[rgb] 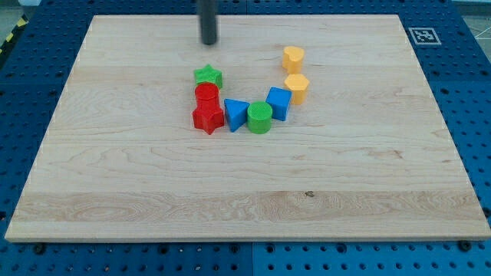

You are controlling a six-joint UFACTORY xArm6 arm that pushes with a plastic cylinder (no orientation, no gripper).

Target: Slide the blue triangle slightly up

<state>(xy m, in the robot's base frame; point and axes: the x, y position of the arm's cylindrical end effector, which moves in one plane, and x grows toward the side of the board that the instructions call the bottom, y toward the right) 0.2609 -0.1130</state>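
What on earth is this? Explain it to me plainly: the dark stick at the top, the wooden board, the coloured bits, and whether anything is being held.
This is a single picture from one camera looking down at a wooden board that lies on a blue pegboard table. The dark stick is the end of a robot arm. It has no claw; it only pushes things with my tip, so nothing is held.

On the board sits a cluster of small blocks: a green star, a red cylinder just below it, a red star below that, then the blue triangle, a green cylinder, a blue cube, and two yellow blocks toward the view's right.

My tip stands apart from all the blocks, toward the view's top, just above the green star.
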